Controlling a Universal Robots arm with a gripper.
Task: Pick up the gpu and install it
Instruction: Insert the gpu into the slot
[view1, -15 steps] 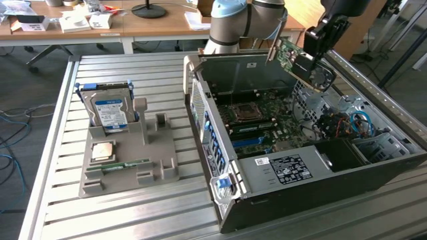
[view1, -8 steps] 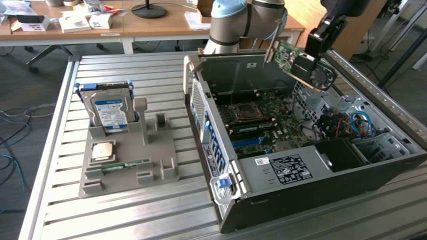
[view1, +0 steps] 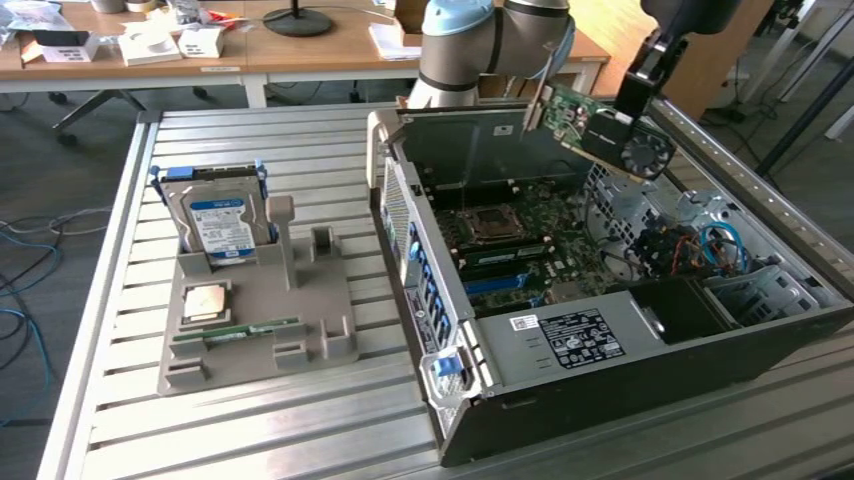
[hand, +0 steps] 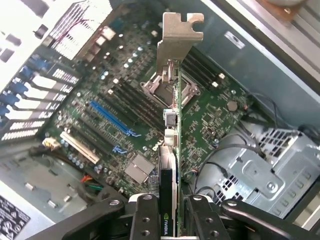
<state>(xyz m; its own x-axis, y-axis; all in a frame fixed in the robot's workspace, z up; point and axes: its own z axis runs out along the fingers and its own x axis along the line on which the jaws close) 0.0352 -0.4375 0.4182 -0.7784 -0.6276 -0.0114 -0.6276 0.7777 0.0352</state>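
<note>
**Item held:** gpu (view1: 603, 128), a thin flat dark-green circuit-board card with a round black fan and a pale silver metal bracket at one end. It hangs in the air at the upper right of the exterior view, tilted, above the open case and touching nothing below.

**Pincer** (hand: 171, 220): narrow, with its black fingers (hand: 145, 220) clamped on either face of the card at the end away from the bracket.

**Step in hand, as I judge it:** carrying the card over the green motherboard (view1: 534, 235). From the wrist, the card's edge appears to sit at an angle to the long blue slot (hand: 112, 118). Doing this well means squaring the card to the slot, keeping it level, and pointing the bracket at the slotted case wall.

**Surroundings:**
- black-and-grey computer case (view1: 601, 395), lying open on the slatted metal bench (view1: 267, 430)
- grey plastic holder (view1: 314, 330) at the exterior view's left, well apart from the case
- boxy metal hard drive with blue label (view1: 220, 225), upright in the holder
- square silver chip (view1: 207, 300) and narrow green memory stick (view1: 238, 330), lying flat in it

**In the way:** the processor socket (view1: 487, 222), a tangle of blue and orange cables (view1: 694, 245) and the metal drive cage (view1: 774, 290) crowd the board.
</note>
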